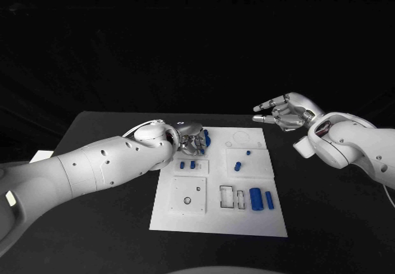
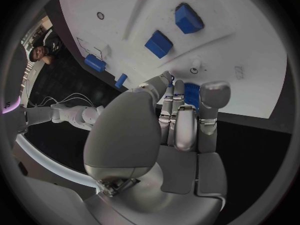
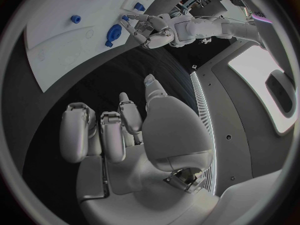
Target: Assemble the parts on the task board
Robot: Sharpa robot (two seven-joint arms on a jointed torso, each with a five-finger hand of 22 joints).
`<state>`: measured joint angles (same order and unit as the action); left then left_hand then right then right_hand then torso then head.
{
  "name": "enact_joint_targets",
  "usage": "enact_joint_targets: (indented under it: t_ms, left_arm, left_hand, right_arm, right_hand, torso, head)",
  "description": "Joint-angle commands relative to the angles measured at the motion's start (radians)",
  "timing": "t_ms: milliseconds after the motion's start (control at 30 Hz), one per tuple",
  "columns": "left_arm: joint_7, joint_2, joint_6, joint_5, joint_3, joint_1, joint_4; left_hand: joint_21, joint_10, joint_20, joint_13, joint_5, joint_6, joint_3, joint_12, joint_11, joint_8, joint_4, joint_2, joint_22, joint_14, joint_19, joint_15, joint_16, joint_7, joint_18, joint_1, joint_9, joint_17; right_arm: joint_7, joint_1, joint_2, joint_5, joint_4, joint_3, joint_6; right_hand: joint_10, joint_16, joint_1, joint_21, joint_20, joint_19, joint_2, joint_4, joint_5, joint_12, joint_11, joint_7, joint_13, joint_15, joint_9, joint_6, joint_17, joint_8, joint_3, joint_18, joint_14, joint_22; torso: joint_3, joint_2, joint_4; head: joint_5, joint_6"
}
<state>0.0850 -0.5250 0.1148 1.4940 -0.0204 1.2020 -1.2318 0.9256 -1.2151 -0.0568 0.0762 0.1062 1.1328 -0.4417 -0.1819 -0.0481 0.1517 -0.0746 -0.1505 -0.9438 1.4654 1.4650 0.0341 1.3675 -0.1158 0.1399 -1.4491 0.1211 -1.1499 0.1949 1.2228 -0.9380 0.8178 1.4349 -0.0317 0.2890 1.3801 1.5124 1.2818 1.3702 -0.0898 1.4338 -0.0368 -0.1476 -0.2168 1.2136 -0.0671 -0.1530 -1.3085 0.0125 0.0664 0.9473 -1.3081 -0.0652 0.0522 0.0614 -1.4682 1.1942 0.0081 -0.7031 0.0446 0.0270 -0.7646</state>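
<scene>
The white task board [image 1: 219, 220] lies mid-bench with about eight blue parts that I can count on it. The left hand [image 1: 189, 140] is at its far left corner, fingers curled around one long blue part [image 1: 206, 136]. The right hand [image 1: 282, 112] hovers released beyond the far right corner, over the black bench [image 1: 99, 171].

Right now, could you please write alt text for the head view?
The robot's left hand reaches down over a small blue part at the far left of the white rectangular task board. The right hand hovers open above the black table.
</scene>
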Motion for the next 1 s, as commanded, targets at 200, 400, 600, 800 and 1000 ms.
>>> enact_joint_targets:
  t_ms: [200,400,600,800,1000]
  left_arm:
    - [0.01,-0.058,0.057,-0.079,0.017,0.001,-0.055]
    - [0.027,-0.086,0.029,-0.082,0.019,0.001,-0.064]
    - [0.044,-0.096,-0.003,-0.083,0.02,0.001,-0.056]
    - [0.055,-0.095,-0.035,-0.083,0.019,0.001,-0.051]
    - [0.06,-0.092,-0.057,-0.082,0.019,0.001,-0.047]
  left_hand:
    - [0.001,-0.006,0.001,-0.001,-0.004,0.001,-0.007,0.006,-0.004,-0.007,0.002,-0.002,0.001,0.036,0.028,0.002,0.003,-0.005,-0.014,0.012,0.0,0.001]
    - [0.002,-0.007,0.001,-0.001,-0.004,0.002,-0.008,0.006,-0.004,-0.007,0.002,-0.003,-0.001,0.036,0.029,0.002,0.004,-0.005,-0.014,0.013,0.0,0.0]
    - [-0.001,-0.008,0.001,-0.001,-0.004,0.003,-0.009,0.008,-0.004,-0.008,0.003,-0.004,0.002,0.036,0.029,0.001,0.004,-0.005,-0.013,0.015,-0.001,0.0]
    - [-0.004,-0.009,0.001,-0.001,-0.004,0.004,-0.009,0.012,-0.004,-0.01,0.003,-0.008,0.004,0.036,0.028,0.001,0.004,-0.005,-0.013,0.021,-0.002,0.003]
    - [-0.005,-0.01,0.001,-0.001,-0.004,0.005,-0.009,0.013,-0.004,-0.01,0.003,-0.008,0.005,0.035,0.028,0.001,0.004,-0.005,-0.013,0.022,-0.002,0.004]
  right_arm:
    - [0.009,-0.002,0.0,0.002,-0.003,0.0,-0.016]
    - [0.009,-0.002,0.0,0.002,-0.004,0.0,-0.016]
    - [0.009,-0.003,0.0,0.002,-0.004,0.0,-0.017]
    - [0.009,-0.003,0.001,0.003,-0.004,0.0,-0.017]
    - [0.009,-0.003,0.001,0.003,-0.004,0.0,-0.017]
  right_hand:
    - [-0.001,-0.001,-0.001,0.0,0.003,0.002,0.007,0.0,-0.003,0.002,0.002,0.0,-0.012,0.001,0.001,0.001,-0.178,-0.004,0.006,0.012,-0.081,0.002]
    - [-0.001,-0.001,-0.001,0.0,0.003,0.002,0.007,0.0,-0.003,0.002,0.002,0.0,-0.012,0.001,0.001,0.001,-0.178,-0.004,0.006,0.012,-0.081,0.002]
    - [-0.001,-0.001,-0.002,0.0,0.003,0.003,0.009,-0.001,-0.002,0.002,0.002,0.0,-0.012,0.001,0.001,0.002,-0.178,-0.005,0.008,0.012,-0.082,0.002]
    - [-0.001,-0.001,-0.002,0.0,0.003,0.003,0.009,-0.001,-0.002,0.002,0.002,0.0,-0.012,0.001,0.001,0.002,-0.178,-0.005,0.008,0.012,-0.082,0.002]
    - [-0.001,-0.001,-0.002,0.0,0.003,0.003,0.009,-0.001,-0.002,0.002,0.002,0.0,-0.012,0.001,0.001,0.002,-0.178,-0.005,0.008,0.012,-0.082,0.002]
  torso:
    - [0.0006,0.0,0.0035]
    - [0.0006,0.0,0.0051]
    - [0.0011,0.001,0.0042]
    - [0.0005,0.0,0.0028]
    - [0.001,0.0,0.0035]
  head:
    - [0.004,0.003]
    - [0.004,0.002]
    - [0.007,0.001]
    - [0.007,-0.001]
    - [0.007,-0.002]
